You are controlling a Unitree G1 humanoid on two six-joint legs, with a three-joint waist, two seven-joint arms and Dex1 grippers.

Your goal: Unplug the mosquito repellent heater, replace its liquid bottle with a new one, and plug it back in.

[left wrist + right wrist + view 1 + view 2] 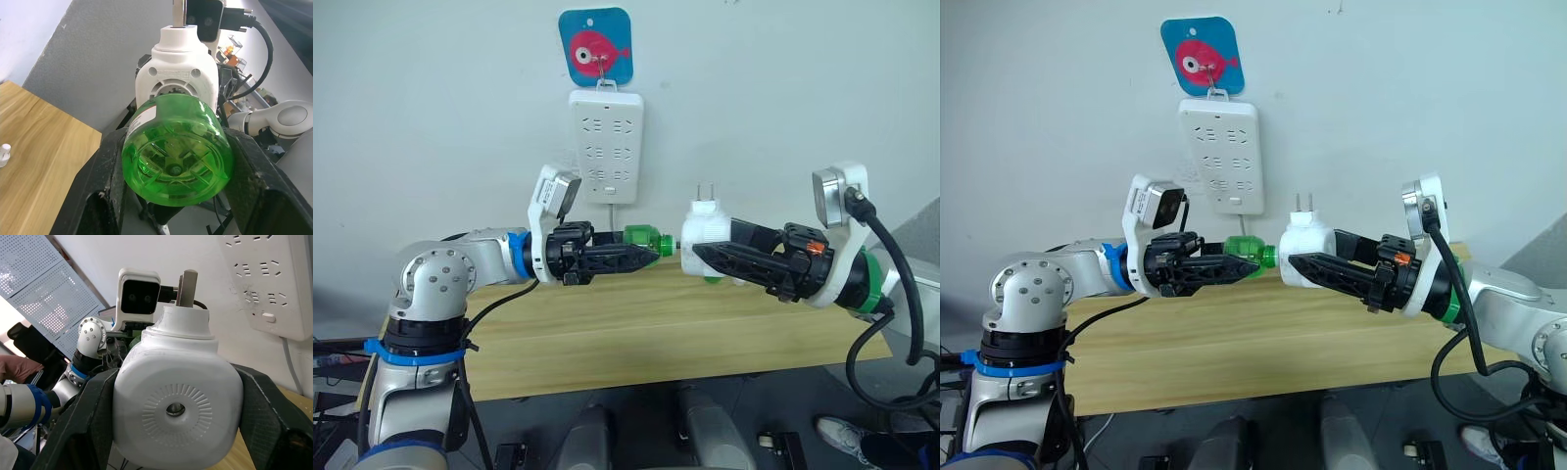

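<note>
Midway: heater unplugged, bottle at its socket.
Right gripper [697,257] clamps mosquito repellent heater [707,236] above worktop [636,328]; left gripper [646,251] clamps green bottle [646,239]; re-plugging into power strip [606,144] remains.

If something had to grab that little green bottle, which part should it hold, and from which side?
Hold the small translucent green plastic bottle across its round body, coming from its flat base end, as the left gripper does now. The neck end points at the white rounded plug-in heater held by the right gripper, so it must stay free. The curved sides probably seat well between opposed jaws.
</note>
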